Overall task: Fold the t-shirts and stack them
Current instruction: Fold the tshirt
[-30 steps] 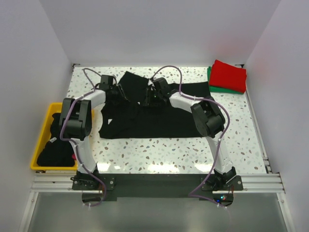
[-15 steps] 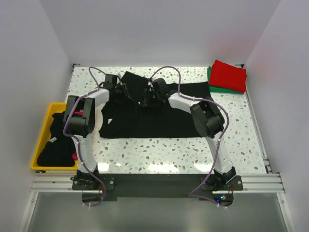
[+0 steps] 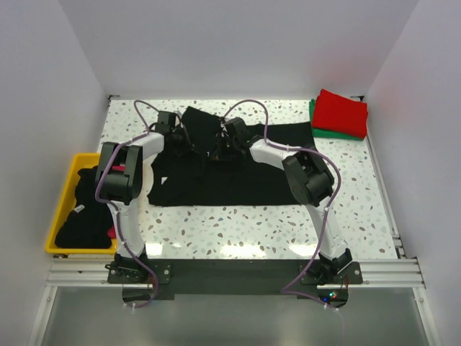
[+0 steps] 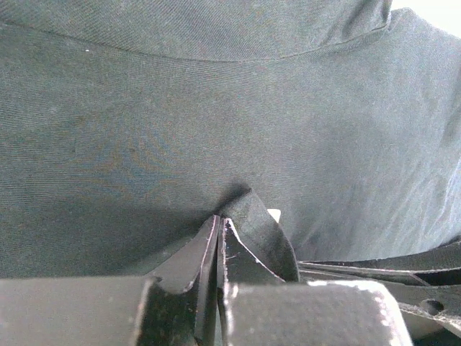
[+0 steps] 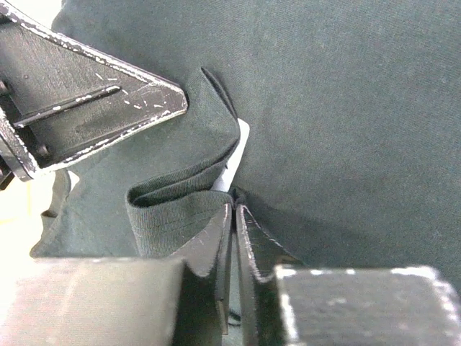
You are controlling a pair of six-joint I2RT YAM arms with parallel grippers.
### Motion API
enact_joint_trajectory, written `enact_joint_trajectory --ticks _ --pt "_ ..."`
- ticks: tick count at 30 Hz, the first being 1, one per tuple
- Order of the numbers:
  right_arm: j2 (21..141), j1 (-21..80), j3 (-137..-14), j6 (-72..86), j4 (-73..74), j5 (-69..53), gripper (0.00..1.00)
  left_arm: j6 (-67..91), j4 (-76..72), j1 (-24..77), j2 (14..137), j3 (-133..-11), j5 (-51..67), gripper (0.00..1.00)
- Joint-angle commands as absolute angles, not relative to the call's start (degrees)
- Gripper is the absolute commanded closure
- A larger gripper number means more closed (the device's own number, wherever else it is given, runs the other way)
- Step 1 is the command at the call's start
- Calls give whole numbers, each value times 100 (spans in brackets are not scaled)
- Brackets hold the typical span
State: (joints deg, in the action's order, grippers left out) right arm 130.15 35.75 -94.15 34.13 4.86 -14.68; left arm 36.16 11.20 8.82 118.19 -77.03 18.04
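Black t-shirt (image 3: 230,180) is laid out flat across the middle of the table (image 3: 238,227), with its upper part reaching toward the far edge. Both arms are stretched over it to the collar area, near the middle of the far edge.

Left gripper (image 4: 220,222): jaws are pressed together and a raised ridge of black cloth is pinched between the tips. A small white neck label (image 4: 274,214) is seen just beside the pinch.

Right gripper (image 5: 235,205): jaws are also pressed together, and a bunched fold of the same neckline is nipped at the tips. The white label is partly tucked behind that fold. One of the left gripper's fingers (image 5: 94,79) is seen at upper left in the right wrist view, lying over the cloth near the fold. The two pinch points are therefore set close together. Contact between the grippers cannot be told.

Red t-shirt (image 3: 340,112) is folded and stacked on a folded green t-shirt (image 3: 315,119) at the far right corner of the table. Only a green margin is exposed along the left and near sides. The black shirt's right sleeve ends just beside that stack; whether they touch cannot be told.

Yellow bin (image 3: 60,209) is set against the left edge of the table, toward the near end. Dark clothes (image 3: 83,220) are heaped in it.
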Motion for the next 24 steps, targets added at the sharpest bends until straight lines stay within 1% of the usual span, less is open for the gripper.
enact_joint_trajectory --ticks 1,2,8,14,18,24 --pt "12895 3604 -9308 3454 264 -1433 94 3507 966 923 11698 -7787 1820 97" --pt "12841 3612 -9264 3472 238 -1380 95 3507 975 923 11646 -7778 1767 100" --pt "12210 3612 -8772 3489 360 -643 99 3577 967 923 11339 -7594 1574 100" --pt "11822 3612 -8447 3516 553 -45 99 3630 993 897 11022 -7488 1345 100" --pt "11795 3612 -8411 3542 633 -18 99 3665 967 853 10846 -7401 1213 100" --pt "11935 3612 -8700 3489 826 140 99 3709 1046 738 10767 -7278 1055 100"
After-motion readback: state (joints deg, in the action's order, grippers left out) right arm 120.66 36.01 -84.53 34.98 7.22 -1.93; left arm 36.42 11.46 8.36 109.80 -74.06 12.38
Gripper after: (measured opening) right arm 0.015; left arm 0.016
